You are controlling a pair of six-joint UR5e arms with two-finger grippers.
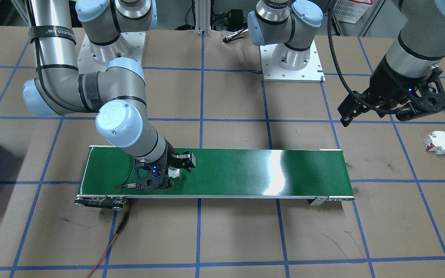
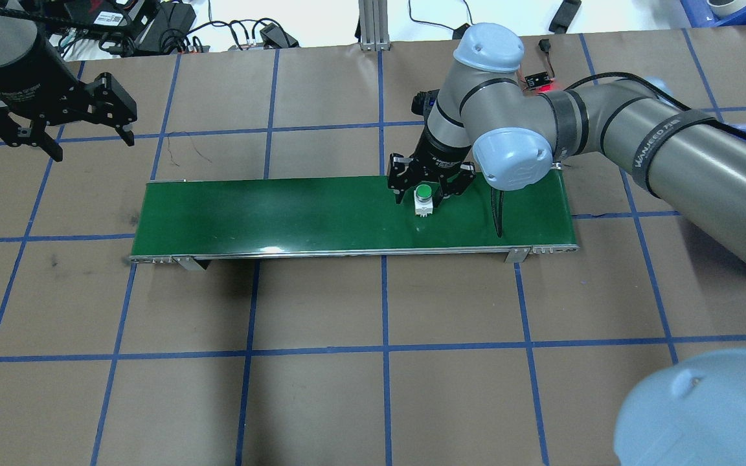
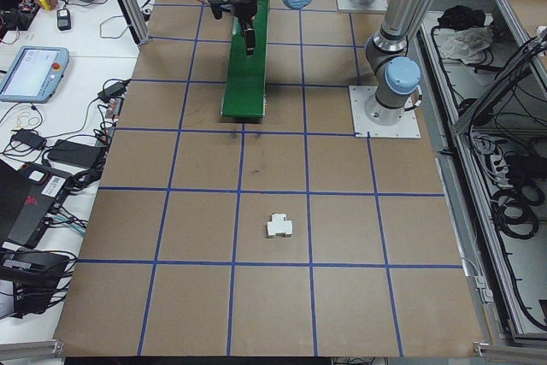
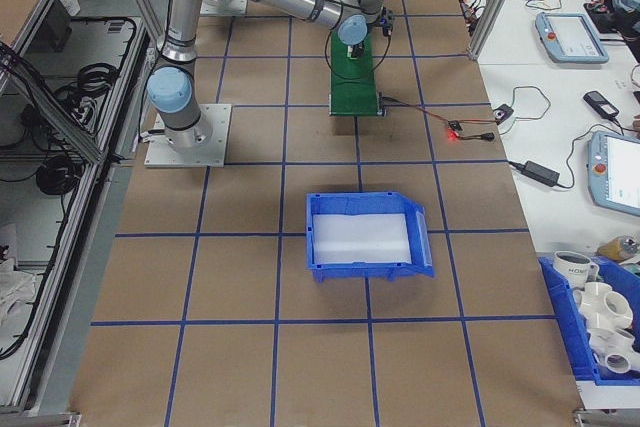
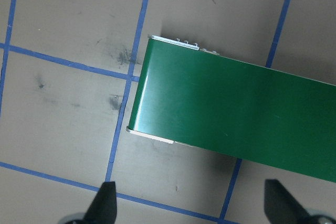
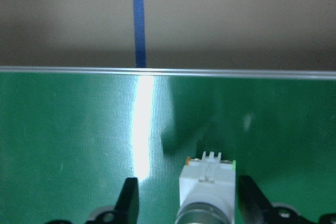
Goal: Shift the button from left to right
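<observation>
The button (image 2: 423, 197) sits on the green conveyor belt (image 2: 282, 210), toward the robot's right end of it, its round green cap facing up and its white body resting on the belt. The right gripper (image 2: 430, 192) is down over it with its two black fingers (image 6: 128, 198) spread, one on each side of the button; in the right wrist view there is a plain gap between the left finger and the white body, with the right finger right up against the body, so it straddles the button without pinching it.

The left gripper (image 2: 59, 129) hangs above the brown surface (image 2: 373, 388) off the other end of the belt, well apart from the button, with its fingers standing wide and nothing between them (its wrist camera looks down on the bare end of the belt and the blue tape grid).

A white circuit breaker with red marks (image 1: 438, 142) lies on the surface beyond the belt's left end. A blue bin (image 4: 367, 237) stands on the surface past the right end, well apart from the belt.
</observation>
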